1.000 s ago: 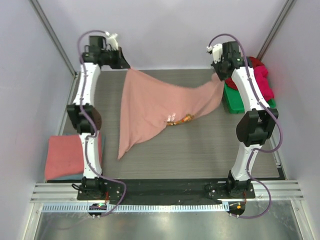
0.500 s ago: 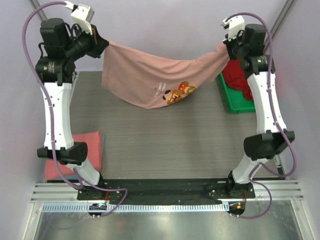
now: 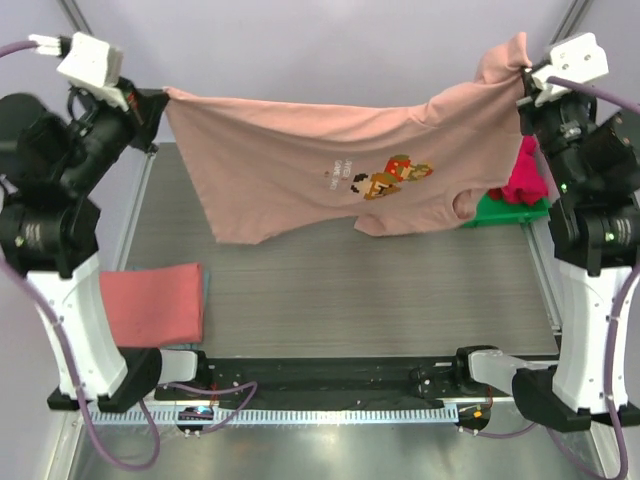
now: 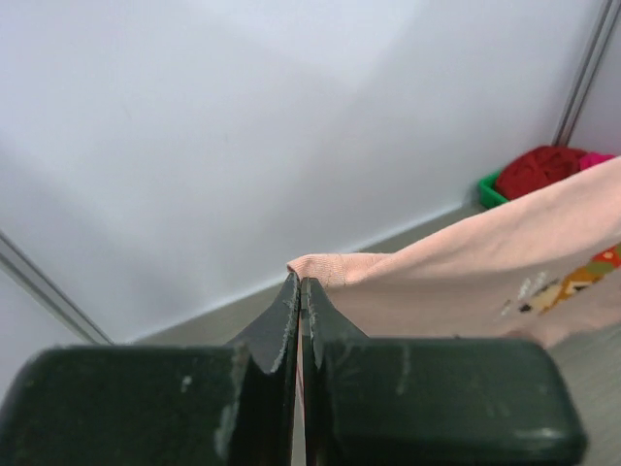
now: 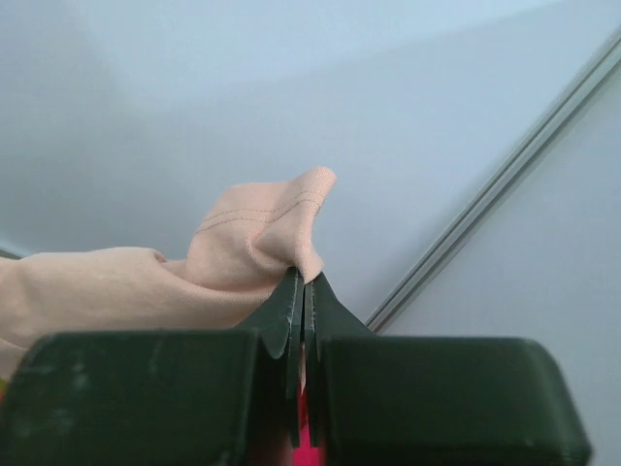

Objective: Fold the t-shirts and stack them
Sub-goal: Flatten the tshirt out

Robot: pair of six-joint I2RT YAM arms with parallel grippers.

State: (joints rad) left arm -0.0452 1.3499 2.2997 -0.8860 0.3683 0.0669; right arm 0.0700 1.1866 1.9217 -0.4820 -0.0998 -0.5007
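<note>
Nearest my bases, at the lower left of the overhead view, a folded coral-red cloth t-shirt [image 3: 150, 315] lies flat on the grey wood-grain table [image 3: 350, 290]. Further back, at the right edge, the green plastic bin [image 3: 500, 208] holds a heap of magenta and dark red t-shirts [image 3: 525, 178], bunched and unfolded.

Above the middle of the table hangs the pale dusty-pink t-shirt with the orange-brown pixel graphic [image 3: 290, 170], stretched between my two hands across the upper part of the frame, clear of the table. My left gripper [image 4: 299, 283] is pinched tight on a hemmed corner at upper left. My right gripper [image 5: 304, 277] is closed on a stitched fold at upper right, with a flap of cloth poking above the fingertips.

I judge this cloth light, limp and thin. It sags in the middle and its lower edge hangs unevenly, so it will not keep a shape unless laid down. The right grip looks bunched rather than on a clean corner. Seamed edges are the safest hold, since the stitching thickens the cloth and resists slipping.
</note>
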